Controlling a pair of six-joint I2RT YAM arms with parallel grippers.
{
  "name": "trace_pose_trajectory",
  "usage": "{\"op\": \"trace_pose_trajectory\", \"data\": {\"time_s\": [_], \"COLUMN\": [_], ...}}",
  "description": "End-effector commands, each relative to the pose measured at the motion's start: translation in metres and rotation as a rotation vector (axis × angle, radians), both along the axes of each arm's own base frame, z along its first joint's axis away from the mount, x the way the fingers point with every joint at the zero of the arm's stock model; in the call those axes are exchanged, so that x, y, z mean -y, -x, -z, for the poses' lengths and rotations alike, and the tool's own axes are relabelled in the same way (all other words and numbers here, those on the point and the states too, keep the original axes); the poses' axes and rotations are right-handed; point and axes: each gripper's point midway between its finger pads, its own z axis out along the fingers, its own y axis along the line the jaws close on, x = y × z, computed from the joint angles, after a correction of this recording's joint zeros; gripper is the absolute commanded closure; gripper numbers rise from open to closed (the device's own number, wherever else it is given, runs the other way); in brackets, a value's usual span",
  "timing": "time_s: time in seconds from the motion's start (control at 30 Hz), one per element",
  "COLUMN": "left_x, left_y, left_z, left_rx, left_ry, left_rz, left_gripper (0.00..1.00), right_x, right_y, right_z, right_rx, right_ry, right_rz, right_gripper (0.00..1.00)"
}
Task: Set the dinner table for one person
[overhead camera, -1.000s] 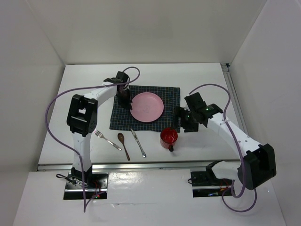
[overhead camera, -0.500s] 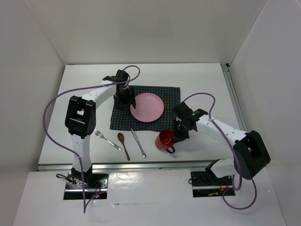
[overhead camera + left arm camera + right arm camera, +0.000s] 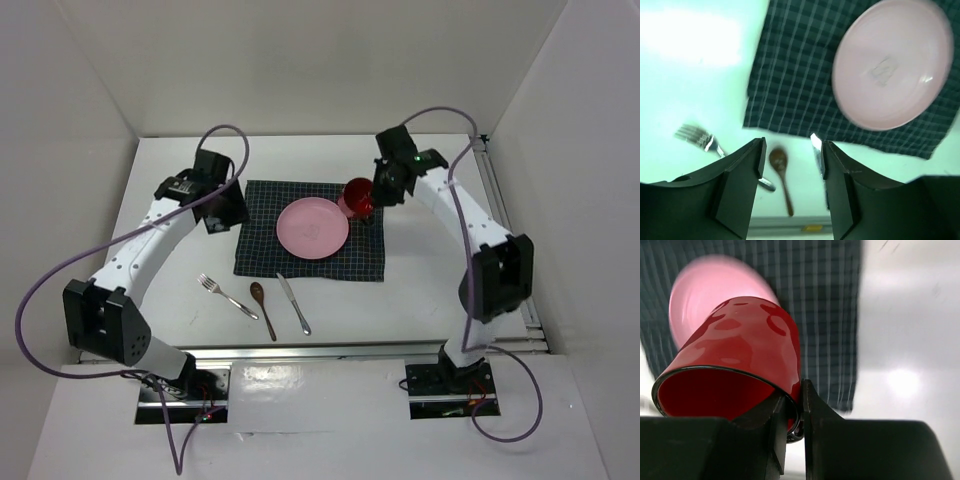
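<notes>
- White enclosure walls point(image 3: 300, 60) close off the 9, 12 and 3 o'clock sides of the workspace; the 6 o'clock side is where the arm bases sit.
- dinner table point(image 3: 430, 290): white matte top filling the floor of the enclosure, with silver rails point(image 3: 330, 350) on the 6 and 3 o'clock edges.
- Bare tabletop lies between the mat's 3 o'clock edge and the rail. A further bare strip runs from the mat's 12 o'clock edge to the back wall.
- Checked mat point(image 3: 365, 255): dark navy, flat at table centre, edges roughly square to the table.
- left gripper point(image 3: 790, 150): over the table just off the mat's 10 o'clock corner. Its fingers are spread apart with nothing between them. The wrist view looks down on the mat edge and cutlery.
- right gripper point(image 3: 378, 195): over the mat's 1 o'clock corner, fingers pressed together on the wall of the red mug point(image 3: 740, 345).
- Pink plate point(image 3: 313, 227): on the mat, slightly toward 12 o'clock, well inside the cloth edges.
- The mug is tilted, at 1 o'clock of the plate and just beside its rim in the top view. It is clear of the cloth.
- Cutlery lies on bare table at 6 to 7 o'clock of the plate, off the mat: knife point(image 3: 295, 305), spoon point(image 3: 264, 305), fork point(image 3: 220, 292). The pieces are near one another but apart.
</notes>
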Motion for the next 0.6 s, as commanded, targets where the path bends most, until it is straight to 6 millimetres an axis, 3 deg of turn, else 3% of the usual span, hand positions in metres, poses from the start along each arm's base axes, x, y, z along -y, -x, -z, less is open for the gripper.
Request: {"op": "trace_pose_trajectory", "data": {"time_s": [0.0,0.03,0.07,0.1,0.13,0.17,0.23,0.27,0.37,0.57], "left_x": [-0.019,-0.020,-0.019,-0.024,-0.023,-0.024,-0.025,-0.027,-0.031,-0.038], "left_y": [0.032,0.046,0.054,0.063,0.070,0.084,0.096,0.106,0.123,0.131], "left_z": [0.036,0.047,0.053,0.058,0.063,0.071,0.079,0.087,0.097,0.114], "left_rx": [-0.136,-0.170,-0.189,-0.213,-0.230,-0.256,-0.276,-0.301,-0.316,-0.358], "left_ry": [-0.021,-0.016,-0.006,-0.007,0.011,0.022,0.037,0.037,0.062,0.042], "left_rz": [-0.113,-0.115,-0.119,-0.139,-0.157,-0.166,-0.207,-0.225,-0.273,-0.331], "left_gripper": [0.36,0.36,0.36,0.36,0.36,0.36,0.36,0.36,0.38,0.35], "right_x": [0.021,0.021,0.027,0.026,0.024,0.024,0.022,0.025,0.031,0.035], "right_y": [-0.047,-0.066,-0.075,-0.082,-0.089,-0.102,-0.110,-0.115,-0.121,-0.123], "right_z": [0.006,-0.009,-0.007,-0.004,0.012,0.004,0.024,0.023,0.040,0.076], "right_rx": [0.006,0.052,0.045,0.034,0.002,0.029,-0.016,-0.015,-0.037,-0.096], "right_ry": [0.058,0.048,0.050,0.038,0.055,0.039,0.053,0.053,0.076,0.088], "right_rz": [0.035,0.043,0.059,0.058,0.047,0.052,0.051,0.060,0.067,0.061], "right_gripper": [1.00,1.00,1.00,1.00,1.00,1.00,1.00,1.00,1.00,1.00]}}
